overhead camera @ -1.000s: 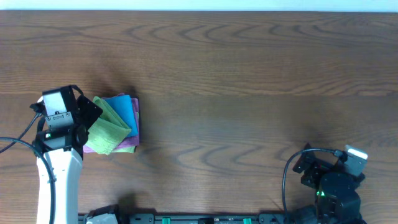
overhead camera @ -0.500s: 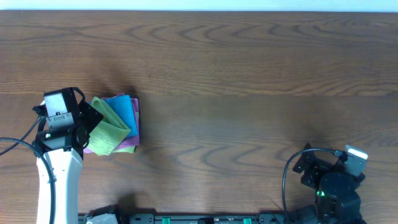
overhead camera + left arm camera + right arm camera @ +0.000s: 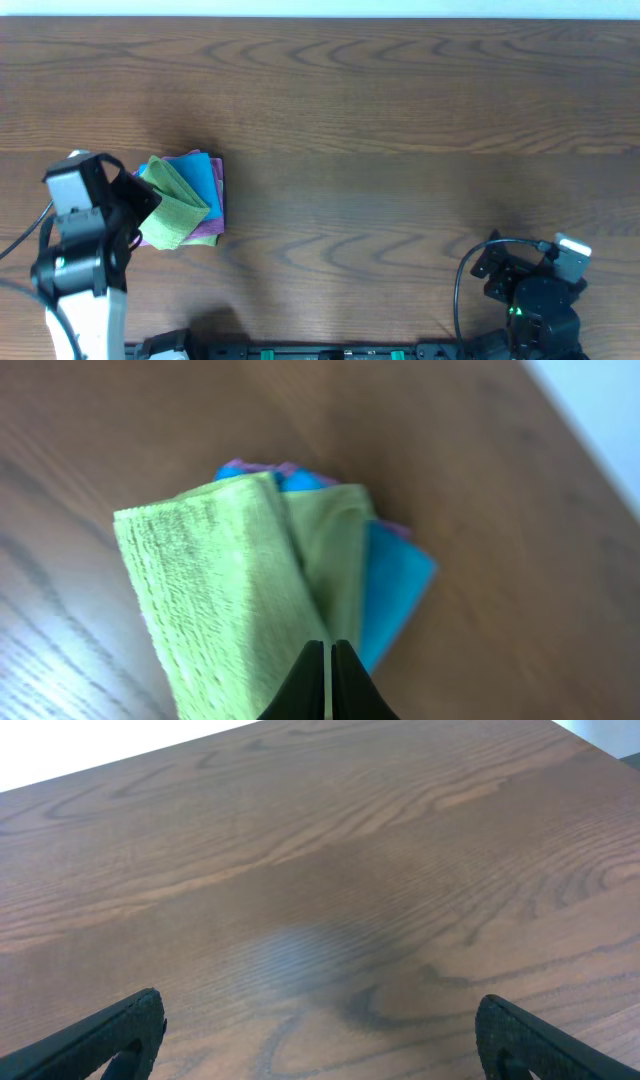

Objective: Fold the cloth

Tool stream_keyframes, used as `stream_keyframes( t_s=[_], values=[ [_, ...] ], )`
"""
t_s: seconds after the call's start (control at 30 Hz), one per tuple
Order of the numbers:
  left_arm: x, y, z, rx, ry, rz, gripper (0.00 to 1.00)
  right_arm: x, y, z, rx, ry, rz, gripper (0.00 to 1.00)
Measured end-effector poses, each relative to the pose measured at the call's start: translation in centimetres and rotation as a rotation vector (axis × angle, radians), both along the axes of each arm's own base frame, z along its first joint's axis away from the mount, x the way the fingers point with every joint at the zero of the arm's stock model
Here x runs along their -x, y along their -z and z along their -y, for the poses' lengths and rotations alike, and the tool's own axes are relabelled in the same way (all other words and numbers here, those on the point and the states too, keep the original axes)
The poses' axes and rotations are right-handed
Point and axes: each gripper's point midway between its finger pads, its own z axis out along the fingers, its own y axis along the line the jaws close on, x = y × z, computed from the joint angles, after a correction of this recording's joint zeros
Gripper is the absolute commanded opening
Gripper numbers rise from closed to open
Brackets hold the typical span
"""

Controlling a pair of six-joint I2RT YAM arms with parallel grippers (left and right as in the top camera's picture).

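The cloth (image 3: 185,200) lies folded into a small bundle at the left of the table, green layer on top, blue and purple layers under it. In the left wrist view the cloth (image 3: 250,580) fills the middle, green over blue. My left gripper (image 3: 148,200) sits at the bundle's left edge. Its black fingertips are pressed together, and the left gripper (image 3: 329,647) is shut high above the green layer with no fold caught between them. My right gripper (image 3: 497,263) rests folded at the front right, far from the cloth. Over bare wood, the right gripper (image 3: 320,1020) stands open and empty.
The wooden table (image 3: 400,150) stretches bare to the right of the bundle and toward the back. Its far edge (image 3: 320,17) meets a pale strip. Black rail hardware (image 3: 300,352) runs along the front edge between the two arm bases.
My left gripper has closed from open to shut and risen slightly higher above the cloth. The bundle stays where it was. The right arm has not moved.
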Motion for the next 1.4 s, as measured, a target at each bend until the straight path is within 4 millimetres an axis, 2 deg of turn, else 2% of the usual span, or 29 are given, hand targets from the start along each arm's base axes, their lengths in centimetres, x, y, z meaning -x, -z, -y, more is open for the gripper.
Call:
stream_keyframes(
  t_s=[0.03, 0.1, 0.27, 0.43, 0.7, 0.8, 0.93, 1.17, 1.33, 1.4],
  values=[
    [0.2, -0.8, 0.3, 0.006, 0.012, 0.025, 0.15, 0.0, 0.0, 0.0, 0.000, 0.000, 0.000, 0.99],
    [0.7, -2.2, 1.1, 0.020, 0.037, 0.074, 0.34, 0.0, 0.0, 0.0, 0.000, 0.000, 0.000, 0.99],
    [2.6, -5.1, 3.0, 0.046, 0.100, 0.189, 0.97, 0.0, 0.0, 0.0, 0.000, 0.000, 0.000, 0.99],
    [5.0, -6.8, 5.6, 0.056, 0.191, 0.271, 0.96, 0.0, 0.0, 0.0, 0.000, 0.000, 0.000, 0.99],
    [7.7, -7.8, 9.0, 0.070, 0.352, 0.321, 0.95, 0.0, 0.0, 0.0, 0.000, 0.000, 0.000, 0.99],
    [8.9, -6.6, 9.4, 0.085, 0.373, 0.253, 0.95, 0.0, 0.0, 0.0, 0.000, 0.000, 0.000, 0.99],
    [11.4, -3.7, 9.4, 0.112, 0.366, 0.098, 0.95, 0.0, 0.0, 0.0, 0.000, 0.000, 0.000, 0.99],
    [10.2, -5.0, 9.3, 0.058, 0.402, 0.173, 0.95, 0.0, 0.0, 0.0, 0.000, 0.000, 0.000, 0.99],
    [8.4, -7.0, 8.7, -0.128, 0.498, 0.278, 0.95, 0.0, 0.0, 0.0, 0.000, 0.000, 0.000, 0.99],
    [8.0, -7.1, 8.4, -0.195, 0.529, 0.293, 0.95, 0.0, 0.0, 0.0, 0.000, 0.000, 0.000, 0.99]
  ],
)
